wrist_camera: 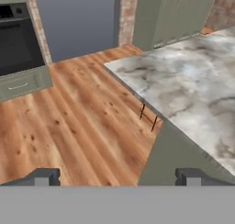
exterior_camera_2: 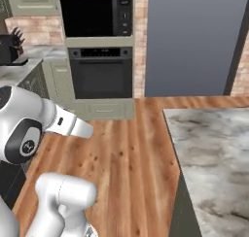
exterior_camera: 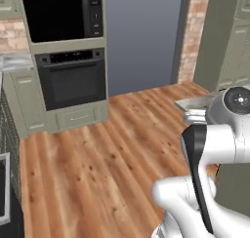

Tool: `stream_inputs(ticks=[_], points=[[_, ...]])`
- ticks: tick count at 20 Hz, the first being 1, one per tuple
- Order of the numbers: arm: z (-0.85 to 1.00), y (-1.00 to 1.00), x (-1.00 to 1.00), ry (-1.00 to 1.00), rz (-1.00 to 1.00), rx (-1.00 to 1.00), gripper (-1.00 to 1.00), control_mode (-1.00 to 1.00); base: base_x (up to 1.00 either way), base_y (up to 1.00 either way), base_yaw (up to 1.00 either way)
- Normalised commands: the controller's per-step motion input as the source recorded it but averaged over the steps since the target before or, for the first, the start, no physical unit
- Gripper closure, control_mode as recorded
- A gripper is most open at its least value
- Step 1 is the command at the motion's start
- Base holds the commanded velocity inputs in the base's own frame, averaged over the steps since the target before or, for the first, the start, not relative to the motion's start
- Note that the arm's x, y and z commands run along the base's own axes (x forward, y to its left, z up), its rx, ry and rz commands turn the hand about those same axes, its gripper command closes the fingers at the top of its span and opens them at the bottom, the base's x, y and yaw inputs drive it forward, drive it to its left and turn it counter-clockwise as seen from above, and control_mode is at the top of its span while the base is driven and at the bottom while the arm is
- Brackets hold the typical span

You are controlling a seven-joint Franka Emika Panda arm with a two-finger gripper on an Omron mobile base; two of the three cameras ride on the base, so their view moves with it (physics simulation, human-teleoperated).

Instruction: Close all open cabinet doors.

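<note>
- In the hand view the gripper (wrist_camera: 117, 176) has its two dark fingertips (wrist_camera: 43, 176) standing wide apart at the bottom of the picture; nothing is held between them and they touch nothing. Under them lie the wooden floor (wrist_camera: 73, 122) and the sage-green side of the island (wrist_camera: 170, 154).
- The island's marble top (wrist_camera: 193, 85) runs away to the right in that view; the thin dark legs of a stool show just past its left edge.
- Cabinet doors: a bank of tall sage-green doors (wrist_camera: 179, 12) stands upright at the far wall, top right of the hand view, beyond the island and right of a brick column (wrist_camera: 127, 14). Their long axis is vertical and their faces look out into the room. They appear flush with each other; whether any stands ajar cannot be told. Handles are too small to make out.
- In the left base view the same tall doors (exterior_camera: 237, 42) stand at the far right, beside the brick column (exterior_camera: 193, 34).
- At the left of both base views a black microwave (exterior_camera_2: 96, 15) sits above a black wall oven (exterior_camera_2: 101, 75), both built into a sage-green housing.
- No writing or brand can be read anywhere.
</note>
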Motion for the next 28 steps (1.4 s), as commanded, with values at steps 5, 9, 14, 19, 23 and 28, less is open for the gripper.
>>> stream_inputs(ticks=[5, 9, 14, 19, 23, 28], points=[[0.0, 0.0, 0.0, 0.0, 0.0, 0.0, -1.0, 1.0, 0.96, 0.52, -0.27], [0.0, 0.0, 0.0, 0.0, 0.0, 0.0, -1.0, 1.0, 0.96, 0.52, -0.27], [0.0, 0.0, 0.0, 0.0, 0.0, 0.0, -1.0, 1.0, 0.97, 0.51, -0.28], [0.0, 0.0, 0.0, 0.0, 0.0, 0.0, -1.0, 1.0, 0.93, 0.43, -0.3], [0.0, 0.0, 0.0, 0.0, 0.0, 0.0, -1.0, 1.0, 0.88, 0.42, -0.35], [0.0, 0.0, 0.0, 0.0, 0.0, 0.0, -1.0, 1.0, 0.75, 0.16, -0.37]])
